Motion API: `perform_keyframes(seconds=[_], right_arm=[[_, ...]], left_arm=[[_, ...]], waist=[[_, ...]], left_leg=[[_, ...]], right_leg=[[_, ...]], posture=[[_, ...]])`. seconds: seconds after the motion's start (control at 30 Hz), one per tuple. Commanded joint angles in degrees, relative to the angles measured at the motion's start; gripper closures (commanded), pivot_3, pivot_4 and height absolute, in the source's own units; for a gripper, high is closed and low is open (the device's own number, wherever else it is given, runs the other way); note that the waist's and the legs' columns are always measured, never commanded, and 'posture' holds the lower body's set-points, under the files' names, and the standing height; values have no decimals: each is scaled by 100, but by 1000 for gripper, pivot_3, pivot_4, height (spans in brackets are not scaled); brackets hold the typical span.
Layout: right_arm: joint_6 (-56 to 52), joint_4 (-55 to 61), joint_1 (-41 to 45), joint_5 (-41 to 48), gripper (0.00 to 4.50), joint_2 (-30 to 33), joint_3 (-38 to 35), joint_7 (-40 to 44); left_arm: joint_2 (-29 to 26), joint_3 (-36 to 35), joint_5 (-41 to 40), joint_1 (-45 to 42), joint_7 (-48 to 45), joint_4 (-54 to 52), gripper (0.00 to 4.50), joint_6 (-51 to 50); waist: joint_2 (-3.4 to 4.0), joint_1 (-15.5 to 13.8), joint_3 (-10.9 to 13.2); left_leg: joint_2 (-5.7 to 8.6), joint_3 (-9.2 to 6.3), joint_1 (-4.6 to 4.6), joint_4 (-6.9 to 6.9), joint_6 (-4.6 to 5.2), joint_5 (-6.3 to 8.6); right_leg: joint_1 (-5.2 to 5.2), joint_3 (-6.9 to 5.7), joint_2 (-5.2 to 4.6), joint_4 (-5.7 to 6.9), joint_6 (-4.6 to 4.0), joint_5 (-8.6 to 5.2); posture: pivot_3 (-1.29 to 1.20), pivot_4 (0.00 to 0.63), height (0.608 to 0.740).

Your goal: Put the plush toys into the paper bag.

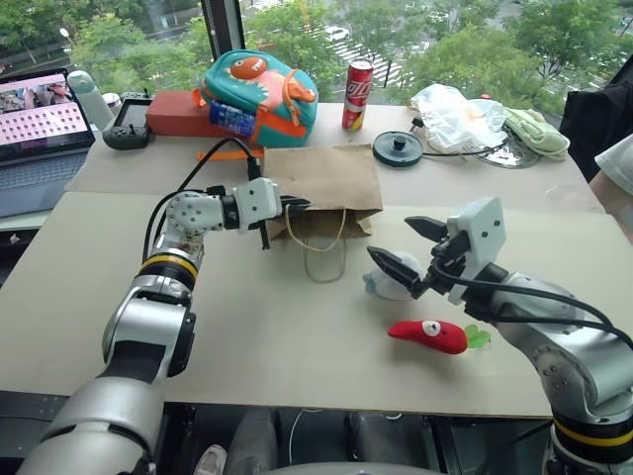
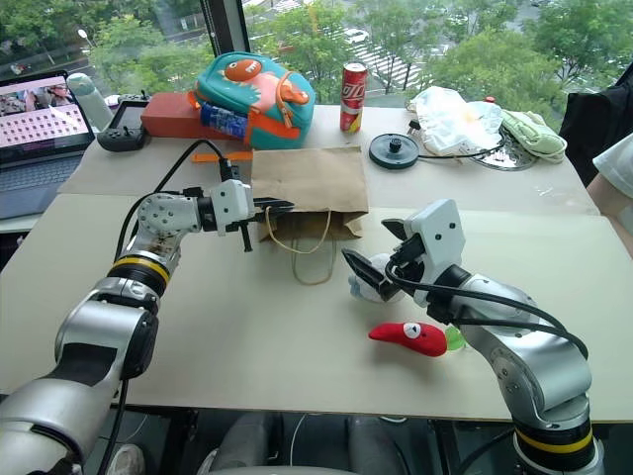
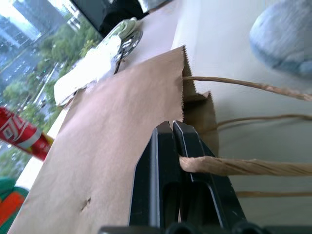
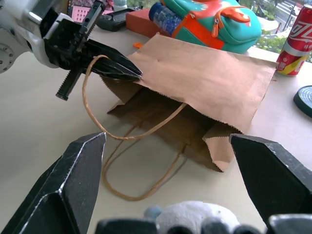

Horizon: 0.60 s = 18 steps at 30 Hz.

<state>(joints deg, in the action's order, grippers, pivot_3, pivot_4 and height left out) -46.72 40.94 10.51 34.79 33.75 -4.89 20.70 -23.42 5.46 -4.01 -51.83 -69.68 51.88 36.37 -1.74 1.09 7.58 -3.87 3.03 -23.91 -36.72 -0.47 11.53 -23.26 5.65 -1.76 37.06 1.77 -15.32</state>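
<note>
The brown paper bag point(image 1: 321, 183) lies flat on the table with its mouth toward me. My left gripper point(image 1: 297, 204) is shut on the left corner of the bag's upper lip point(image 4: 134, 73) and holds it a little off the lower side. One twine handle point(image 4: 92, 97) loops round the fingers point(image 3: 161, 161). My right gripper point(image 1: 410, 247) hangs open just above the fluffy pale grey-blue ball point(image 1: 381, 285), near the bag's mouth, with nothing between its fingers. The red chili plush point(image 1: 430, 336) lies nearer me on the table, to the right of the ball.
Behind the bag stand a teal-and-orange backpack point(image 1: 259, 94), a red can point(image 1: 357, 95), a black disc point(image 1: 398, 148) and a white plastic bag point(image 1: 455, 114). A laptop point(image 1: 40, 124) and a controller point(image 1: 127, 129) sit far left. A person's sleeve point(image 1: 618, 168) shows at the right edge.
</note>
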Motion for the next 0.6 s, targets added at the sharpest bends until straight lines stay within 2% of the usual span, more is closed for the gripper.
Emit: perform_keyframes(seconds=[0.03,0.17,0.3,0.43,0.6], right_arm=[[28,196,0,-73,0,34,57,3],[59,157,-32,-207,0,-25,324,-14],[75,118,-39,-331,0,-129,656,-6],[181,-40,-80,-551,978,-255,952,-3],[225,-206,16,-783,2736,-365,1159,15]], left_arm=[[-313,-13,-508,544,-362,-1616,4457,-1014],[-768,-50,-742,1377,-314,-3227,4457,-2162],[-890,-157,-933,1544,-14,-4020,4457,-3049],[-890,-188,-1012,1533,184,-4341,4500,-3494],[-895,-173,-1049,1563,290,-4489,4500,-3686]], waist=[[0,24,0],[2,50,-1],[2,7,-1],[3,-26,-2],[4,-25,-2]], left_leg=[[-1,0,2,0,0,0],[-7,-1,12,0,0,0],[-7,-1,12,-6,0,0],[-5,-1,13,-12,0,0],[-6,-1,12,-11,0,0]], right_leg=[[0,1,1,1,0,0],[6,4,5,4,-1,0],[11,4,5,3,-1,-1],[14,5,4,2,-1,-1],[11,5,7,1,-2,-1]], posture=[[0,150,728],[0,150,728],[0,150,728],[0,150,728],[0,150,728]])
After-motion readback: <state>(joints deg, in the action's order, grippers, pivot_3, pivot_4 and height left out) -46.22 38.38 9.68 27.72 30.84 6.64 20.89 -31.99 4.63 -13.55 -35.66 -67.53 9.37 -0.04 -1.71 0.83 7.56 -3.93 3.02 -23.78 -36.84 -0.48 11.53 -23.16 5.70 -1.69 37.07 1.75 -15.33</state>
